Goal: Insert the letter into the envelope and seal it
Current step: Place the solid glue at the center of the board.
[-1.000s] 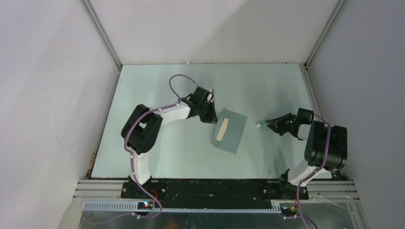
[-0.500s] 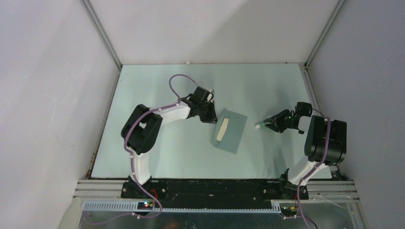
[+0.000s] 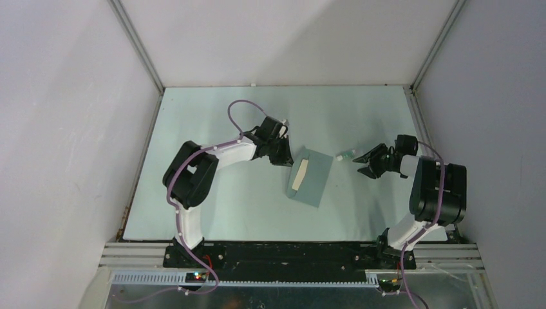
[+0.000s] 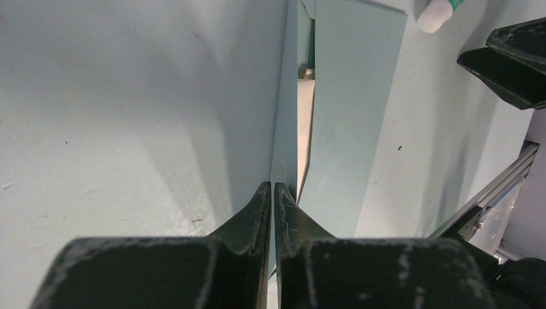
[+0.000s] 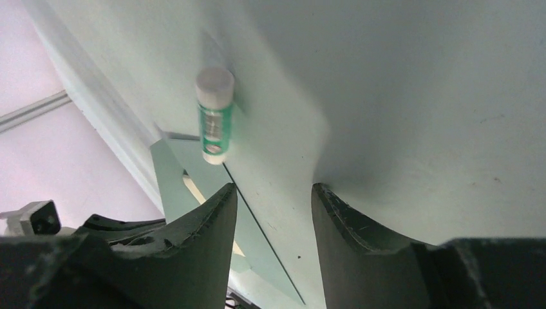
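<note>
left gripper closed, pinching left flap edge of the envelope mid-table | the letter inside, tan strip showing at mouth | right gripper jaws parted, empty | glue stick lying just left of its fingertips, beside envelope's far-right corner

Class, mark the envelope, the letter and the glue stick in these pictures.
envelope (image 3: 315,177): top external view, middle of its body.
letter (image 3: 297,175): top external view, tan strip showing at the opening.
glue stick (image 5: 216,125): right wrist view, green label.
</note>
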